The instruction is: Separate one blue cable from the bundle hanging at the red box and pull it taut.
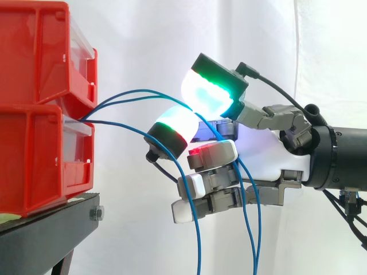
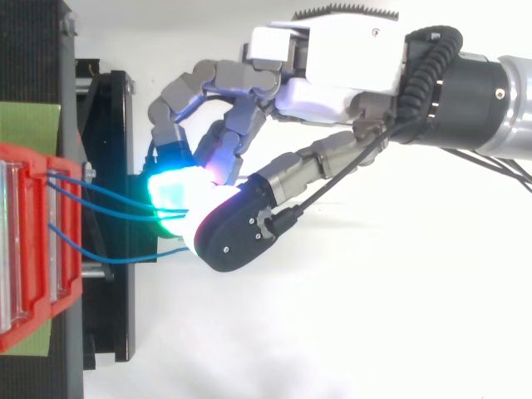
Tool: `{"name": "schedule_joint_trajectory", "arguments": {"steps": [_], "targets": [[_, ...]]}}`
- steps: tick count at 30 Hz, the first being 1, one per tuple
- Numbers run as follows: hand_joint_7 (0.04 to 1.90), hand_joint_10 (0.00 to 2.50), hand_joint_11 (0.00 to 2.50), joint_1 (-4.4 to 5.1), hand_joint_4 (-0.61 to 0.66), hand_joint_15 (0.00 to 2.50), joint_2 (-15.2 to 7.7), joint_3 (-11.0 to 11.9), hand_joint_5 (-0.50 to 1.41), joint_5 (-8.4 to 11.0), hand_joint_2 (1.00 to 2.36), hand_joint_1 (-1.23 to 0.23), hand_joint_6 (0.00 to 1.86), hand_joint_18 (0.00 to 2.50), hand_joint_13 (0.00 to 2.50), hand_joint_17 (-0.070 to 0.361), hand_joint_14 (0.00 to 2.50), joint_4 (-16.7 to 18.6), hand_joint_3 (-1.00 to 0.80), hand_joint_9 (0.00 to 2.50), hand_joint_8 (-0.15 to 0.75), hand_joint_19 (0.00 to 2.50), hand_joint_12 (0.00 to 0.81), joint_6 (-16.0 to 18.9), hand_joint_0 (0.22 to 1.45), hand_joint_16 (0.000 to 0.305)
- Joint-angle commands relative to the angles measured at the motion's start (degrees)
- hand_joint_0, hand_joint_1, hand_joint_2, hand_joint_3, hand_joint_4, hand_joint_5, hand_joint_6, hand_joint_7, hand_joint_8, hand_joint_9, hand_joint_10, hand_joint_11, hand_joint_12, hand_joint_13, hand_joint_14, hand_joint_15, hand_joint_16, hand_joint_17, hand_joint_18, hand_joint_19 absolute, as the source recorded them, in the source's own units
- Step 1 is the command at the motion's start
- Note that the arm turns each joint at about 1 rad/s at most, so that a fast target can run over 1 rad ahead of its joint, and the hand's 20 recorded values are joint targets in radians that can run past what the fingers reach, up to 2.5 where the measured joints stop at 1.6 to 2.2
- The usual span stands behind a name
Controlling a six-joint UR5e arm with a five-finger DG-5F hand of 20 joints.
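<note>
Right of the red box (image 1: 40, 109), just off its front: hand (image 1: 266, 152) clamped on two blue cables (image 1: 143, 90) between glowing pads (image 1: 206, 91). No single one picked out from the bundle (image 1: 198, 240) yet, and sagging, not taut. Left to do: singling one out and pulling it away from the box.

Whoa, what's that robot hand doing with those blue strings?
The robot hand is beside the red bins on the black stand, with its fingers curled round the blue cables that come out of the bins. Its job is to pick out one cable and pull it tight. Right now the cables sag in loose curves, so none is taut yet.
</note>
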Motion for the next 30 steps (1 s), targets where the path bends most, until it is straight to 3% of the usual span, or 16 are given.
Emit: {"name": "schedule_joint_trajectory", "arguments": {"steps": [1,4,8,13,17,24,26,30], "targets": [[1.20,0.01,1.36,0.00,0.07,0.81,0.0,0.0,-0.17,0.02,1.02,-0.72,0.95,0.69,0.99,0.107,0.02,0.0,-0.29,1.20,0.335,0.52,0.382,0.0,0.67,0.048],[1.24,0.01,1.35,0.00,0.00,0.82,0.0,0.0,-0.20,0.02,1.02,-0.82,0.96,0.67,0.97,0.107,0.02,0.0,-0.25,1.13,0.323,0.50,0.375,0.0,0.74,0.048],[1.10,0.01,1.34,0.00,0.04,0.81,0.0,0.0,-0.21,0.02,1.00,-0.88,0.96,0.64,0.93,0.106,0.02,0.0,-0.50,1.09,0.306,0.48,0.363,0.0,0.82,0.047],[1.11,0.01,1.33,0.00,0.01,0.80,0.0,-0.1,-0.20,0.02,1.00,-0.92,0.94,0.66,0.94,0.104,0.03,0.2,-0.50,1.09,0.301,0.43,0.358,0.0,0.78,0.046],[1.13,0.01,1.33,0.09,0.01,0.81,0.0,-0.1,-0.18,0.02,1.00,-0.95,0.94,0.65,0.94,0.103,0.03,0.2,-0.50,1.11,0.300,0.46,0.352,0.0,0.68,0.046],[1.07,0.01,1.30,0.09,0.05,0.81,0.0,-0.1,-0.17,-0.07,1.00,-0.82,0.93,0.67,0.96,0.111,0.03,0.2,-0.50,1.15,0.333,0.48,0.381,0.0,0.51,0.050],[1.05,0.01,1.30,0.09,0.05,0.80,0.0,-0.1,-0.17,-0.07,1.00,-0.70,0.92,0.67,0.98,0.111,0.02,0.2,-0.50,1.16,0.329,0.49,0.381,0.0,0.52,0.049],[1.09,0.01,1.31,0.09,0.04,0.80,0.0,0.0,-0.17,-0.07,1.00,-0.62,0.91,0.65,0.97,0.103,0.02,0.2,-0.50,1.16,0.318,0.51,0.367,0.0,0.60,0.046]]}}
